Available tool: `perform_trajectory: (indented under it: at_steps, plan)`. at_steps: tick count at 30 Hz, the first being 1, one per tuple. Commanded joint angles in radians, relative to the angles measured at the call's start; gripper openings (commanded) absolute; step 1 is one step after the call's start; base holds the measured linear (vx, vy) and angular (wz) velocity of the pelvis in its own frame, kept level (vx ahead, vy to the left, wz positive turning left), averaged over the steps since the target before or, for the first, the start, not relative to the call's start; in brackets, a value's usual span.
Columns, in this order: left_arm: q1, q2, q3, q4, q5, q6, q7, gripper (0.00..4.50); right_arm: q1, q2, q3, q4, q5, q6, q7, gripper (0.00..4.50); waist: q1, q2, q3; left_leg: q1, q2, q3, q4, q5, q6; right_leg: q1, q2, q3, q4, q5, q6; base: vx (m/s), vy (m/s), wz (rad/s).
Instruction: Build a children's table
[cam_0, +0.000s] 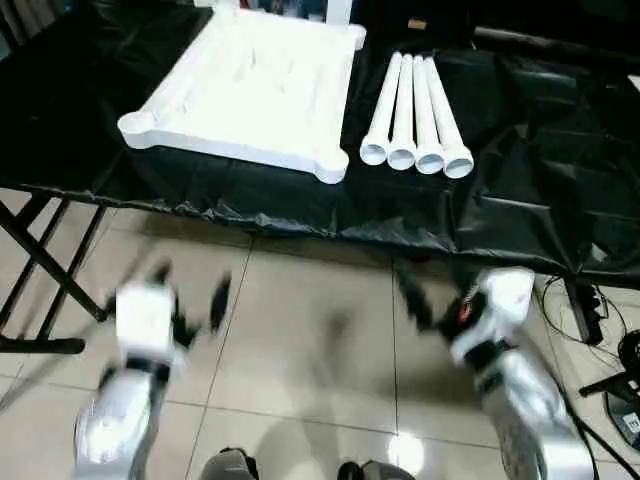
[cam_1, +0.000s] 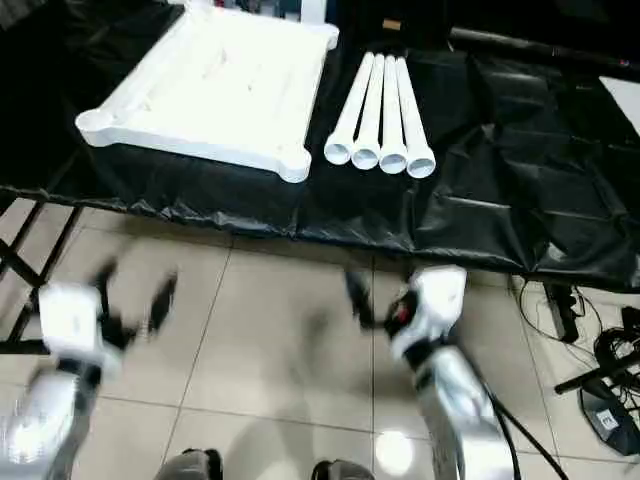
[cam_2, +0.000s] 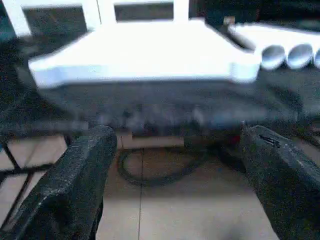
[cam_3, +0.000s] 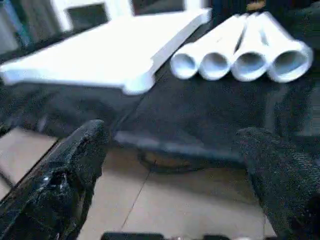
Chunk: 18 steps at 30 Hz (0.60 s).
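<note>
The children's table lies in parts on a black-covered bench. The white square tabletop lies underside up at the left, with round sockets at its corners. Several white tubular legs lie side by side just right of it, open ends toward me. My left gripper hangs open and empty over the floor tiles, in front of the tabletop and a little higher than the bench's surface. My right gripper is open and empty too, in front of the bench's front edge, a little higher than its surface. The wrist views look between the wide-apart fingers toward the tabletop and the leg ends.
The black cloth drapes over the bench's front edge. Black folding bench legs stand at the left. A power strip and cables lie on the floor at the right. A white cabinet frame rises behind the bench.
</note>
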<state>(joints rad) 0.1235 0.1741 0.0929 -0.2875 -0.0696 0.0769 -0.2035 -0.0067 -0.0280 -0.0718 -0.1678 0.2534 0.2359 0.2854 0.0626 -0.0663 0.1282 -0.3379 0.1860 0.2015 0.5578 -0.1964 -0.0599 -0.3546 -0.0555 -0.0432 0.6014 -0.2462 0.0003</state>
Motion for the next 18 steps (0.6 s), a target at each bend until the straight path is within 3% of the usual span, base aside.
perform_trajectory:
  at_steps: [1,2,3,4,5,6,7,8,9,10,11,12,13,14,15,16,17,18]
  plan:
    - [-0.005,0.0,0.007,-0.061,-0.012,0.062,0.018,4.42,-0.01,0.003,-0.017,-0.082,-0.014,0.08,-0.03,4.5,0.008,0.011,-0.046,0.043,0.033,-0.018,-0.067,-0.514,0.013,0.033,-0.064,0.038,-0.138,-0.642,-0.121,0.0,0.0,0.0]
    - [-0.023,-0.008,0.009,-0.06,-0.009,0.071,0.033,4.42,-0.034,0.001,0.003,-0.076,-0.03,0.081,-0.018,4.5,0.014,0.0,-0.053,0.029,0.031,-0.017,-0.071,-0.446,0.028,0.063,-0.066,0.04,-0.144,-0.633,-0.108,0.0,0.0,0.0]
    - [-0.034,-0.013,0.005,-0.072,-0.001,0.094,0.045,4.42,-0.05,-0.005,0.027,-0.084,-0.027,0.091,-0.015,4.5,0.015,0.006,-0.055,0.029,0.032,-0.018,-0.074,-0.427,0.029,0.072,-0.067,0.038,-0.145,-0.628,-0.103,0.063,0.013,-0.08]
    - [-0.044,-0.018,-0.001,-0.077,0.007,0.106,0.052,4.42,-0.062,-0.011,0.046,-0.084,-0.018,0.096,-0.007,4.5,0.027,-0.002,-0.065,-0.035,0.009,-0.035,-0.072,-0.352,0.084,0.134,-0.086,0.009,-0.154,-0.613,-0.074,0.076,0.035,0.12]
    - [-0.045,-0.023,-0.009,-0.085,0.013,0.114,0.057,4.42,-0.064,-0.017,0.055,-0.089,-0.009,0.102,0.0,4.5,0.032,0.021,-0.079,-0.02,0.005,-0.035,-0.062,-0.246,0.142,0.145,-0.107,-0.007,-0.172,-0.556,-0.053,0.076,0.035,0.12]
    - [-0.045,-0.029,-0.017,-0.102,0.011,0.135,0.062,4.42,-0.063,-0.024,0.064,-0.1,-0.006,0.107,-0.002,4.5,0.03,0.022,-0.084,-0.027,0.0,-0.042,-0.056,-0.198,0.171,0.159,-0.099,-0.022,-0.172,-0.506,-0.057,0.137,0.047,0.41]
    - [-0.046,-0.034,-0.025,-0.111,0.011,0.148,0.065,4.42,-0.062,-0.029,0.067,-0.106,-0.006,0.108,-0.004,4.5,0.034,0.032,-0.089,-0.029,-0.01,-0.051,-0.048,-0.125,0.223,0.184,-0.093,-0.057,-0.184,-0.423,-0.057,0.178,0.046,0.56]
    - [-0.051,-0.041,-0.038,-0.111,0.019,0.154,0.068,4.42,-0.062,-0.035,0.065,-0.11,-0.002,0.107,-0.003,4.5,0.038,0.045,-0.099,-0.011,-0.026,-0.07,-0.038,-0.04,0.288,0.197,-0.063,-0.091,-0.179,-0.293,-0.049,0.178,0.046,0.56]
    - [-0.066,-0.041,-0.041,-0.099,0.016,0.16,0.067,4.42,-0.071,-0.034,0.067,-0.106,-0.001,0.11,-0.01,4.5,0.033,0.044,-0.1,0.011,-0.032,-0.085,-0.036,-0.008,0.329,0.191,-0.039,-0.104,-0.168,-0.233,-0.047,0.205,0.043,0.74]
    - [-0.091,-0.046,-0.045,-0.073,0.016,0.159,0.07,4.42,-0.083,-0.033,0.061,-0.093,0.0,0.108,-0.016,4.5,0.011,0.053,-0.116,0.124,-0.016,-0.171,-0.029,0.094,0.484,0.118,0.026,-0.128,-0.077,-0.137,-0.034,0.233,0.001,0.82]
    - [-0.119,-0.049,-0.05,-0.062,0.02,0.171,0.074,4.42,-0.096,-0.031,0.054,-0.097,-0.003,0.121,-0.024,4.5,-0.028,0.051,-0.127,0.237,0.052,-0.313,-0.017,0.176,0.695,-0.026,0.036,-0.095,0.059,-0.275,0.017,0.233,0.001,0.82]
    - [-0.136,-0.054,-0.059,-0.062,0.026,0.183,0.08,4.42,-0.102,-0.035,0.044,-0.104,-0.001,0.134,-0.026,4.5,-0.023,0.051,-0.124,0.245,0.088,-0.351,-0.012,0.226,0.735,-0.058,0.01,-0.065,0.097,-0.308,0.03,0.181,-0.067,0.69]
    - [-0.173,-0.065,-0.062,-0.042,0.019,0.183,0.082,4.42,-0.119,-0.031,0.033,-0.105,0.006,0.143,-0.026,4.5,-0.02,0.047,-0.124,0.218,0.077,-0.371,-0.003,0.301,0.737,-0.109,-0.012,-0.016,0.15,-0.254,0.061,0.011,-0.108,0.51]
    - [-0.175,-0.065,-0.062,-0.04,0.018,0.183,0.082,4.42,-0.12,-0.031,0.033,-0.104,0.007,0.143,-0.025,4.5,-0.016,0.037,-0.1,0.113,0.002,-0.322,-0.03,0.187,0.611,-0.082,-0.002,0.027,0.152,-0.102,0.05,0.011,-0.108,0.51]
    - [-0.207,-0.057,-0.057,-0.006,0.021,0.184,0.081,4.42,-0.131,-0.021,0.045,-0.09,-0.013,0.139,-0.033,4.5,-0.021,0.013,-0.11,0.09,-0.063,-0.296,-0.019,0.128,0.505,-0.056,-0.012,0.06,0.066,-0.009,0.03,-0.093,-0.083,0.58]
    - [-0.223,-0.051,-0.054,0.012,0.022,0.185,0.078,4.42,-0.134,-0.016,0.055,-0.085,-0.023,0.138,-0.037,4.5,-0.003,-0.047,-0.107,0.006,-0.183,-0.203,0.044,-0.05,0.335,0.075,-0.055,0.149,-0.046,0.048,0.126,-0.029,-0.05,0.91]
    - [-0.25,-0.038,-0.052,0.035,0.025,0.189,0.067,4.42,-0.129,-0.011,0.076,-0.086,-0.031,0.139,-0.046,4.5,0.022,-0.039,-0.089,-0.026,-0.171,-0.15,0.181,-0.196,0.281,0.105,-0.202,0.207,-0.156,-0.262,0.135,-0.029,-0.05,0.91]
    - [-0.25,-0.038,-0.052,0.035,0.025,0.189,0.067,4.42,-0.129,-0.011,0.076,-0.086,-0.031,0.139,-0.046,4.5,0.015,-0.026,-0.095,-0.03,-0.127,-0.166,0.197,-0.18,0.225,0.124,-0.224,0.215,-0.139,-0.322,0.075,0.101,-0.016,0.76]
